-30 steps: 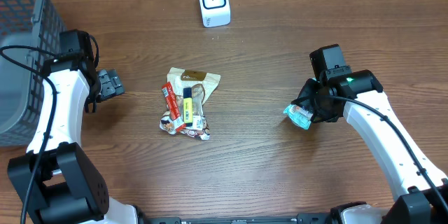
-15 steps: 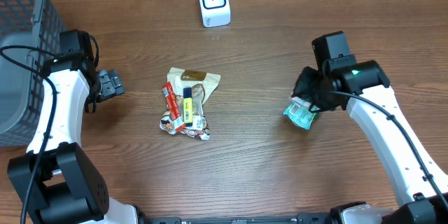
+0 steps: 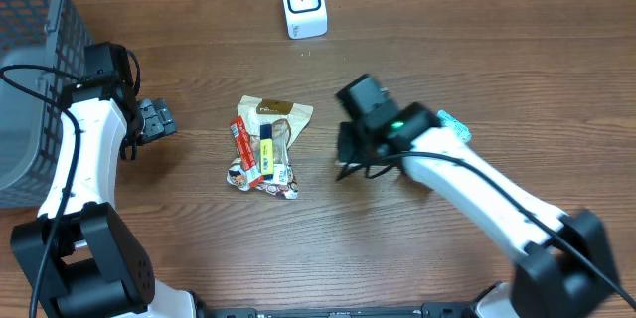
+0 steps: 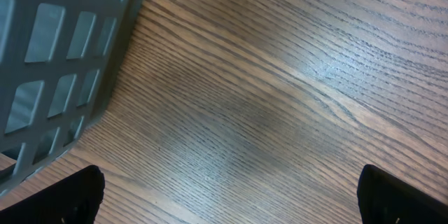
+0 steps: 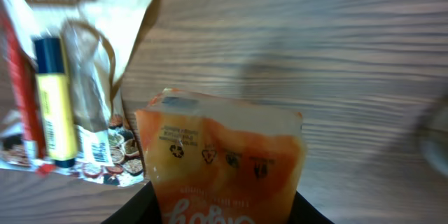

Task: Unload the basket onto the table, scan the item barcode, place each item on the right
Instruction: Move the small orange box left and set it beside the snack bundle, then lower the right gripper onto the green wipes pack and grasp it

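Overhead: my right gripper (image 3: 348, 157) sits mid-table, just right of the heap (image 3: 264, 149) of small packets. What it carries is hidden under the wrist from up here. A teal packet (image 3: 453, 126) peeks out on the wood behind my right forearm. The white scanner (image 3: 303, 3) stands upright at the far edge, well apart from both grippers. My left gripper (image 3: 156, 121) hangs near the grey basket (image 3: 35, 70), left of the heap. Left wrist: fingers spread wide, nothing between them. Below is bare table (image 4: 280, 84), with the basket wall filling the upper left corner. Right wrist: jaws clenched on an orange packet (image 5: 224, 154), its printed face toward the camera and its upper edge free above the wood. The print is too blurred to read. Beyond it to the left lies the heap, a yellow tube (image 5: 52, 98) on top of a tan pouch (image 5: 119, 21).
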Robot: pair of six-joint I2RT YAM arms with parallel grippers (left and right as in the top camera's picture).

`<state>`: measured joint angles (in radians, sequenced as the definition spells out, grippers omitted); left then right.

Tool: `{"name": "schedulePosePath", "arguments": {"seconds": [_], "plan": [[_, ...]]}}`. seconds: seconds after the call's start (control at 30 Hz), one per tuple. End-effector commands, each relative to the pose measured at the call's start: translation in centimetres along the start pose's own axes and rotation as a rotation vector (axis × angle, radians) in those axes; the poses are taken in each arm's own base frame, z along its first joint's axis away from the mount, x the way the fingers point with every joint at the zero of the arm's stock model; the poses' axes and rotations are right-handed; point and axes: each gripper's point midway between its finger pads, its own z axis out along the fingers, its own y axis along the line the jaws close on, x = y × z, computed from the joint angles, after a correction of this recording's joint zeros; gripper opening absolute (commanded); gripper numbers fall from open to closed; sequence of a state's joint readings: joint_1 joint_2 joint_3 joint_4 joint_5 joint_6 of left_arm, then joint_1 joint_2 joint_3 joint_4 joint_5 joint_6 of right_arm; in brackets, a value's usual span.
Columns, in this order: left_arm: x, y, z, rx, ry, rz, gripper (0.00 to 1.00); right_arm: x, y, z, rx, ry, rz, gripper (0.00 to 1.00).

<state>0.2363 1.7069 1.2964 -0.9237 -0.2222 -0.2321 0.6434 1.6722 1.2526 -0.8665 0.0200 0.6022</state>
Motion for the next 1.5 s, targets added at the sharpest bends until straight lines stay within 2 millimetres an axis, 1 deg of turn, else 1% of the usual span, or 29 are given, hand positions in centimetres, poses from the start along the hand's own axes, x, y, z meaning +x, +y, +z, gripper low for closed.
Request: {"name": "schedulePosePath", "arguments": {"seconds": [0.0,0.07,0.13,0.2,0.27,0.3,0.33,0.4,0.47,0.5,0.53,0.57,0.67,0.73,0.77,0.8,0.83,0.87,0.93,1.07,1.2,1.33,1.47], "plan": [[-0.8,0.4,-1.0,-0.006,-0.038,-0.001,1.00,0.8,2.1,2.6,0.014,0.008,-0.068,0.40],[-0.8,0.4,-1.0,-0.006,-0.038,-0.001,1.00,1.2,3.1,3.8,0.006,0.011,-0.090,0.40],[-0.8,0.4,-1.0,-0.006,-0.037,0.000,1.00,1.4,3.7,4.4,-0.001,0.010,-0.105,0.41],[-0.8,0.4,-1.0,-0.006,-0.038,-0.001,1.00,1.4,4.0,4.5,-0.007,0.005,-0.111,0.47],[-0.8,0.4,-1.0,-0.006,-0.038,-0.001,1.00,1.4,4.1,4.5,-0.010,0.002,-0.112,0.57],[-0.8,0.4,-1.0,-0.006,-0.038,-0.001,1.00,1.3,4.1,4.5,-0.010,0.001,-0.114,0.68],[-0.8,0.4,-1.0,-0.006,-0.038,-0.001,1.00,1.2,4.1,4.5,-0.009,-0.002,-0.111,0.74],[-0.8,0.4,-1.0,-0.006,-0.038,-0.001,1.00,0.5,4.1,4.2,-0.015,-0.014,-0.130,0.89],[-0.8,0.4,-1.0,-0.006,-0.038,-0.001,1.00,-0.2,4.1,3.4,-0.010,-0.016,-0.165,0.96],[-0.8,0.4,-1.0,-0.006,-0.038,0.000,1.00,-0.5,3.9,2.7,-0.002,-0.011,-0.166,0.96],[-0.8,0.4,-1.0,-0.006,-0.038,-0.001,1.00,-1.3,3.6,0.9,0.017,0.003,-0.154,0.96],[-0.8,0.4,-1.0,-0.006,-0.038,-0.001,1.00,-1.8,3.5,-0.5,0.027,0.013,-0.145,0.96],[-0.8,0.4,-1.0,-0.006,-0.038,-0.001,1.00,-2.5,3.0,-3.6,0.053,0.036,-0.128,0.95],[-0.8,0.4,-1.0,-0.006,-0.038,-0.001,1.00,-2.7,1.5,-5.3,0.106,0.057,-0.086,0.96],[-0.8,0.4,-1.0,-0.006,-0.037,0.000,1.00,-2.9,-0.1,-6.1,0.168,0.061,-0.031,0.96],[-0.8,0.4,-1.0,-0.006,-0.038,0.000,1.00,-3.0,-1.2,-6.5,0.207,0.061,0.005,0.96],[-0.8,0.4,-1.0,-0.006,-0.038,-0.001,1.00,-3.1,-2.9,-6.9,0.264,0.061,0.058,0.96],[-0.8,0.4,-1.0,-0.006,-0.038,-0.001,1.00,-3.1,-4.5,-7.2,0.315,0.064,0.113,0.96],[-0.8,0.4,-1.0,-0.006,-0.038,0.000,1.00,-3.2,-6.8,-7.4,0.369,0.080,0.190,0.96],[-0.8,0.4,-1.0,-0.006,-0.038,-0.001,1.00,-3.9,-9.9,-7.4,0.390,0.099,0.291,1.00],[-0.8,0.4,-1.0,-0.006,-0.038,-0.001,1.00,-4.5,-12.2,-7.6,0.403,0.105,0.361,1.00],[-0.8,0.4,-1.0,-0.006,-0.038,-0.001,1.00,-4.5,-13.4,-7.7,0.400,0.123,0.408,1.00],[-0.8,0.4,-1.0,-0.006,-0.038,-0.001,1.00,-4.1,-14.4,-7.5,0.424,0.128,0.511,1.00]]}}
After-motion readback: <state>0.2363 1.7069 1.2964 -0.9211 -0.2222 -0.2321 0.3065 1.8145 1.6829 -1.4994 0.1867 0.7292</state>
